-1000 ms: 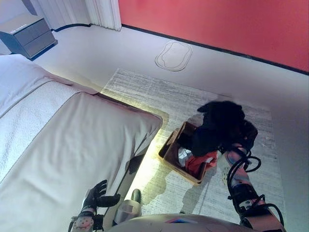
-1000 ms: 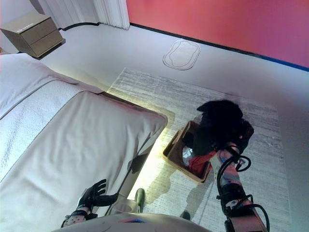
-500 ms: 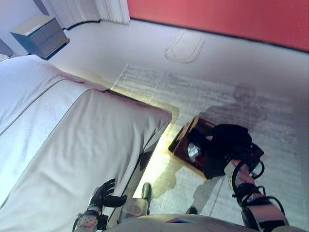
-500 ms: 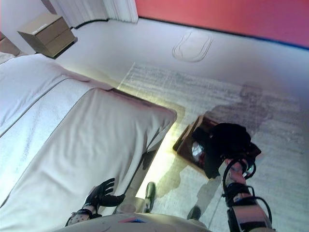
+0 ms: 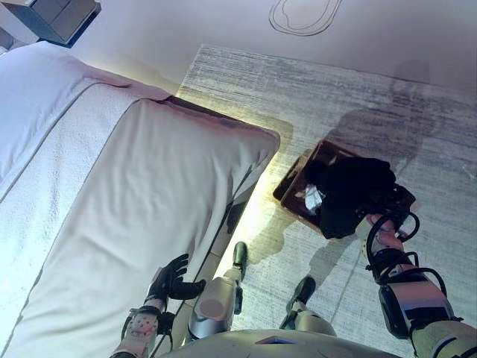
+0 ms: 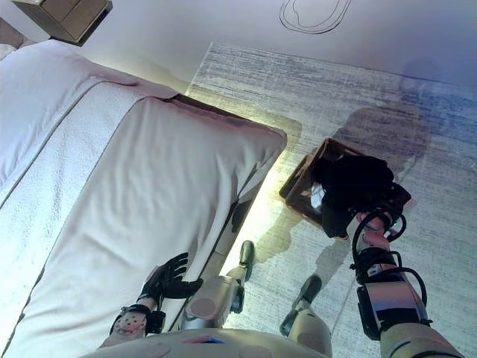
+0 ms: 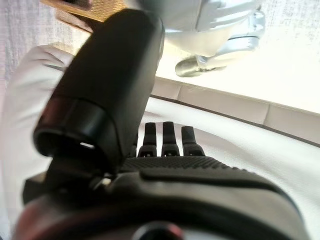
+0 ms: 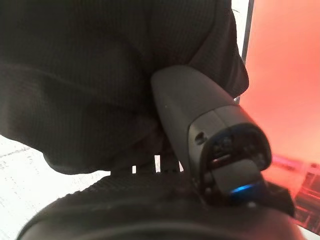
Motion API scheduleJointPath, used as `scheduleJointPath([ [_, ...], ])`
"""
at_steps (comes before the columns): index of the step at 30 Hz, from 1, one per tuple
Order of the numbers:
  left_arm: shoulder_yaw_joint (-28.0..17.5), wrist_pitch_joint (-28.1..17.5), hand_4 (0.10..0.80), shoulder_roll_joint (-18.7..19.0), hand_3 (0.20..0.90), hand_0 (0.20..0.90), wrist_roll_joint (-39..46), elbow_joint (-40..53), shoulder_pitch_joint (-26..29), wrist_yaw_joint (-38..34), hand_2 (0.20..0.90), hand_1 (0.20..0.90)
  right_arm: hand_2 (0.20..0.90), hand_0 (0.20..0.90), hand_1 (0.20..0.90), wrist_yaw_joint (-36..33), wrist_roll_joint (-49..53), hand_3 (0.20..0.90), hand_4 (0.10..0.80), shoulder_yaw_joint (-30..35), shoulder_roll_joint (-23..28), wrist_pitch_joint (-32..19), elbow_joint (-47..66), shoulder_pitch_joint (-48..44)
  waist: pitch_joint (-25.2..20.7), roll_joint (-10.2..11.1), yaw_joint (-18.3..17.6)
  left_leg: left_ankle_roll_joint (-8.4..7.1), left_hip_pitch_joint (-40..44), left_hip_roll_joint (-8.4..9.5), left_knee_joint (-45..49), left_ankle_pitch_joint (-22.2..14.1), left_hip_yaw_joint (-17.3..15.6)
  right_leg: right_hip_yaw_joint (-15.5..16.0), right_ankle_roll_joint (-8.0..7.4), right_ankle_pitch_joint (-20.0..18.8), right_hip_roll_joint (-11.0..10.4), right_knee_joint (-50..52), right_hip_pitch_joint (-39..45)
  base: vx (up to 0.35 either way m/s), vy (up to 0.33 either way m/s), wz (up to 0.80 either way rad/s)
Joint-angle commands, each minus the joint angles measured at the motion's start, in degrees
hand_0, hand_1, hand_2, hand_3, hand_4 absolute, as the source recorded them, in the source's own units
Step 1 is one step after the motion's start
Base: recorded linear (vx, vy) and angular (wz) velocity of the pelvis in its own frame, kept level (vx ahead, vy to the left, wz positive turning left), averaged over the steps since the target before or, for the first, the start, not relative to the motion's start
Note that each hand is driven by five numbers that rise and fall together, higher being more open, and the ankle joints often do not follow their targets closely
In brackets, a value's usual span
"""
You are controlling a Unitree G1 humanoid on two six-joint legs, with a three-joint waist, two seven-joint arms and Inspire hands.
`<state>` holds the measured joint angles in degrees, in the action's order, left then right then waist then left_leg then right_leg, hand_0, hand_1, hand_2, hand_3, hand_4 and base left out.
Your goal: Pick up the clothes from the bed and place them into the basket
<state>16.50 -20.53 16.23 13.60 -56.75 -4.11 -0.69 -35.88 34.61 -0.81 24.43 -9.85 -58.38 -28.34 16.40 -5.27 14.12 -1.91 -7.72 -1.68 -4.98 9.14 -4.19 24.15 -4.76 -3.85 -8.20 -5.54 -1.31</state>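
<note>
Right hand [image 8: 200, 150] clamps black garment [image 5: 350, 190] over basket [image 5: 294, 186] rim beside bed [image 5: 149, 194] corner; left hand [image 5: 170, 277] relaxed, empty.

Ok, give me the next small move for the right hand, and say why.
Probably open the fingers and let go. The right hand is shut on the black garment, which hangs over the basket on the rug and already covers most of its opening, so releasing should drop it inside.

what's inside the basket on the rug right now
The black garment, pinched by the right robot hand, hangs over the basket and covers most of it. A pale piece of clothing shows beside it; the rest of the inside is hidden.
</note>
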Motion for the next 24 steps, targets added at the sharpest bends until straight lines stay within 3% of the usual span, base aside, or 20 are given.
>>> scheduleJointPath([
  [1, 2.8, -3.6, 0.8, 2.2, 0.9, 0.9, 1.9, 0.2, 2.1, 0.2, 0.9, 0.9, 0.768, 0.768, 0.768, 0.7, -5.1, 0.746, 0.646, -2.2, 8.7, -3.0, 4.6, -6.3, 0.1, 0.0, 0.6, -2.39, -1.1, 1.57, 0.4, -3.9, 2.7, 2.4, -1.06, 1.6, -1.1, 1.6, 1.9, 0.047, 0.002, 0.01],
  [2, 2.8, -3.7, 0.8, 2.2, 0.9, 0.9, 2.1, 0.1, 2.1, 0.2, 0.9, 0.9, 0.9, 0.9, 0.9, 1.1, -6.0, 0.9, 0.8, -2.5, 8.9, -2.8, 4.8, -6.3, 0.2, 0.0, 0.6, -2.4, -1.0, 1.58, 0.4, -3.9, 2.7, 2.5, -1.06, 1.6, -1.1, 1.7, 1.9, 0.034, 0.006, 0.02],
  [15, 1.7, -3.6, 0.8, 2.1, 0.9, 0.9, 2.4, 0.3, 0.8, 0.8, 0.9, 0.9, 0.9, 0.9, 0.9, 7.6, -8.3, 0.9, 0.8, -3.4, 9.7, -1.0, 7.6, -3.9, 0.5, 0.6, 0.1, -2.41, 0.6, 1.42, 0.6, -4.6, 3.0, 2.2, -0.79, 2.4, -1.1, 3.0, 2.3, 0.043, 0.002, 0.0],
  [24, 1.7, -3.3, 0.8, 1.9, 0.9, 0.9, 1.6, 0.2, 1.0, 0.8, 0.9, 0.9, 0.9, 0.9, 0.9, 9.4, -7.7, 0.9, 0.8, -3.3, 7.6, -2.0, 6.3, -0.5, 0.0, 0.9, 0.0, -2.28, 1.5, 1.44, 0.5, -4.6, 3.4, 2.1, -0.85, 2.2, -1.1, 2.9, 3.0, 0.0, 0.0, 0.0],
])
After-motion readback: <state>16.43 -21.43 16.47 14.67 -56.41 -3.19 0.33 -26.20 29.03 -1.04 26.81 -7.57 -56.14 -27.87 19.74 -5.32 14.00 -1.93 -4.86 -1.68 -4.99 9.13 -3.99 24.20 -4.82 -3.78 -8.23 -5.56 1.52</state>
